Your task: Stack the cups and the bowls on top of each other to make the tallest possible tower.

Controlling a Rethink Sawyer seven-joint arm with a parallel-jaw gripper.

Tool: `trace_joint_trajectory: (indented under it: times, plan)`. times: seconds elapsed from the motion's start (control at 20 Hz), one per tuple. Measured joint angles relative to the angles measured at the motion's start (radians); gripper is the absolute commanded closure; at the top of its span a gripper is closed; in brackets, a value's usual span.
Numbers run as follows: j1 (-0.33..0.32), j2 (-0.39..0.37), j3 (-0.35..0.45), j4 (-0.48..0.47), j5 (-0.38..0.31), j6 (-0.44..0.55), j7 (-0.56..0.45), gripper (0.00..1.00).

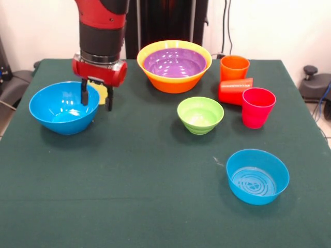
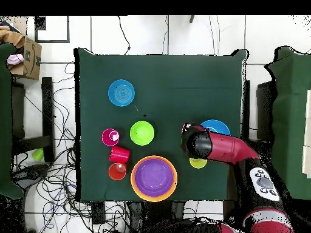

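Hanging over the table's green cloth (image 1: 155,196), the gripper (image 1: 96,98) had its two dark fingers (image 1: 84,95) fully apart and held nothing; a yellow cup (image 1: 102,94) showed just behind them, beside the glossy blue bowl (image 1: 63,107). The purple bowl (image 1: 174,62) sat nested in the yellow-orange bowl (image 1: 173,81).

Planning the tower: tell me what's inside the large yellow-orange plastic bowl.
A wide purple plastic bowl sits nested inside the large yellow-orange plastic bowl; its interior looks empty. Whatever lies beneath the purple one is covered.
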Motion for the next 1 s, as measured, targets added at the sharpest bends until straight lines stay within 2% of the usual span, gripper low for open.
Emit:
trace_joint_trajectory:
  times: [0.3,1.0]
  plan:
    - [0.000,-0.028,-0.003,0.000,0.000,0.000,0.000,0.00]
    - [-0.003,-0.015,-0.003,0.001,0.000,0.000,0.000,0.00]
